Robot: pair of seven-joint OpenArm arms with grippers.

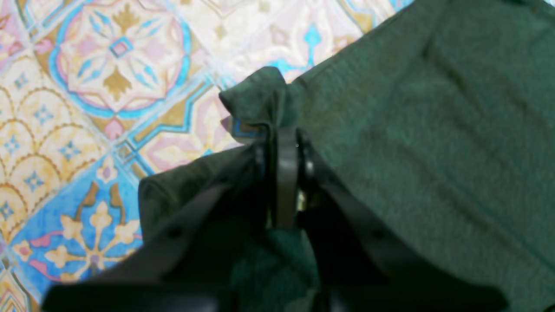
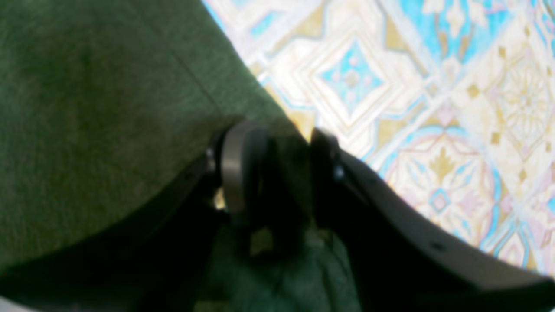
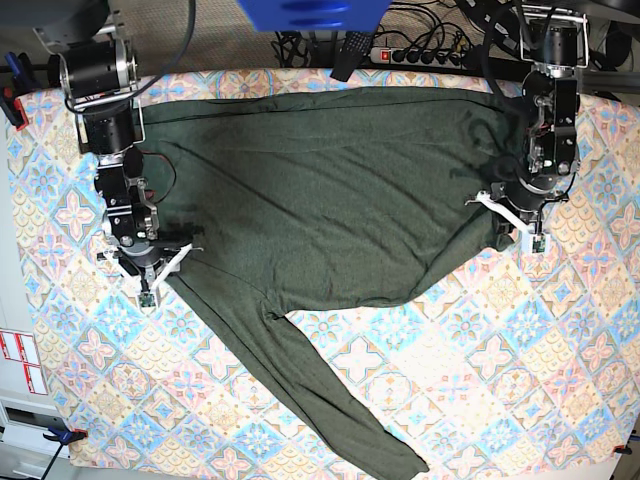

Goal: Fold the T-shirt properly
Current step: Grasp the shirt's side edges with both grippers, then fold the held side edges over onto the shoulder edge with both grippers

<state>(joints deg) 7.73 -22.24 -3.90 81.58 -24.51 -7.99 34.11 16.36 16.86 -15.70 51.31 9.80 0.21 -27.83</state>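
1 dark olive-green long-sleeved knit T-shirt (image 3: 340, 190), spread flat across the tabletop (image 3: 560, 340), 1 sleeve trailing toward the near edge. 2 black pincers: left pincer (image 1: 284, 143) clamped tight on a bunched shirt edge; right pincer (image 2: 282, 169) part open at the opposite edge. Tabletop covered in blue, pink and gold patterned tile cloth; 1 power strip (image 3: 420, 52) and cables at the left edge

Patterned tablecloth (image 3: 560, 340) (power strip (image 3: 420, 55) at the left edge)
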